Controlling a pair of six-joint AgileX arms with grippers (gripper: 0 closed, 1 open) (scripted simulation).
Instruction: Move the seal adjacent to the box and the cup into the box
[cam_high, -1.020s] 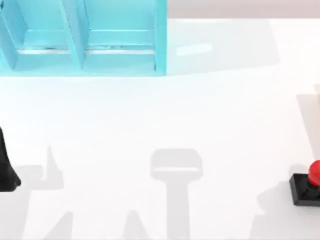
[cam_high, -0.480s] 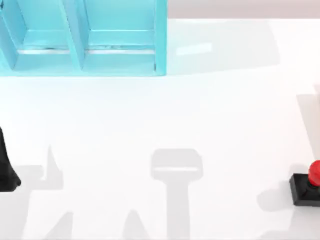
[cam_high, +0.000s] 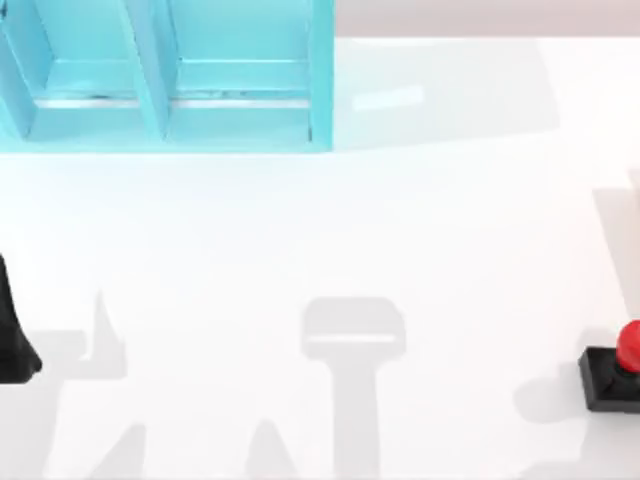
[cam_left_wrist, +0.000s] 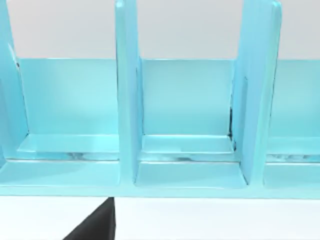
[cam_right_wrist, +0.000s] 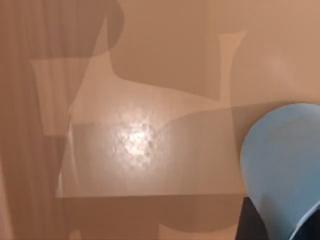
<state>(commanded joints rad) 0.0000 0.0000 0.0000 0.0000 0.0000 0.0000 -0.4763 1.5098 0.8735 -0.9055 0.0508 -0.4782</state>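
The seal (cam_high: 622, 366), a red knob on a black square base, stands at the table's right edge, partly cut off by the top view. The box (cam_high: 165, 75) is a turquoise rack with upright dividers at the back left; its open compartments (cam_left_wrist: 187, 122) face the left wrist camera. Close to the right wrist camera is the pale blue cup (cam_right_wrist: 282, 165), with a dark finger beside it. My right gripper (cam_right_wrist: 280, 230) is shut on the cup over a tan surface. My left gripper (cam_high: 12, 345) is parked at the left edge.
White tabletop (cam_high: 320, 230) stretches between the box and the seal, crossed by grey shadows of the arms. A black piece of the left gripper (cam_left_wrist: 95, 227) shows in front of the box's base.
The grey shadow just left of the seal has shrunk and shifted. The seal, the box and the left arm have stayed in place.
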